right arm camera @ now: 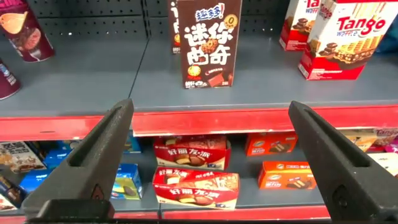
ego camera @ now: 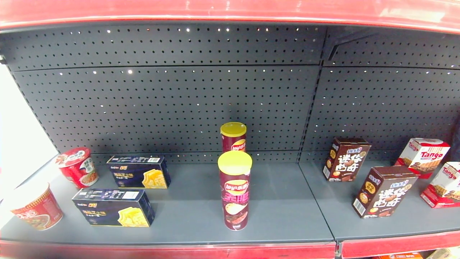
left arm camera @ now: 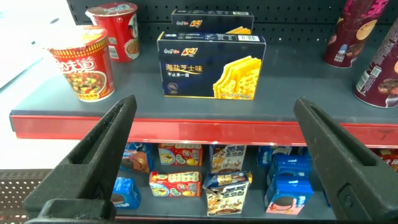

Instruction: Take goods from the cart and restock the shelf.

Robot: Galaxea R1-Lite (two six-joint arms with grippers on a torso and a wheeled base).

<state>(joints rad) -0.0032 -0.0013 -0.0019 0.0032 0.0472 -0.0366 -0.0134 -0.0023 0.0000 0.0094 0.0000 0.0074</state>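
Head view: I look down on the shelf (ego camera: 280,212), where the goods stand in pairs, one ahead of the other with labels outward, faced for shoppers as I judge it. Two chip cans (ego camera: 234,190) hold the middle, the front one toward 6 o'clock. The noodle cups (ego camera: 34,207) sit at 8 o'clock with the blue boxes (ego camera: 114,208) just beside them. The brown cookie boxes (ego camera: 382,191) are at 4 o'clock and the wafer boxes (ego camera: 424,156) at 3 o'clock.

Left wrist view: my left arm's jaws are spread wide and grip nothing. They hang before the shelf's red lip (left arm camera: 205,130), facing a blue box and a noodle cup. A lower shelf (left arm camera: 205,180) full of packs lies beneath.

Right wrist view: the right arm's jaws are equally wide and empty, touching nothing. They are level with the shelf edge opposite a brown cookie box and a wafer box.

With both arms bare, I judge the next item has to come from the cart.
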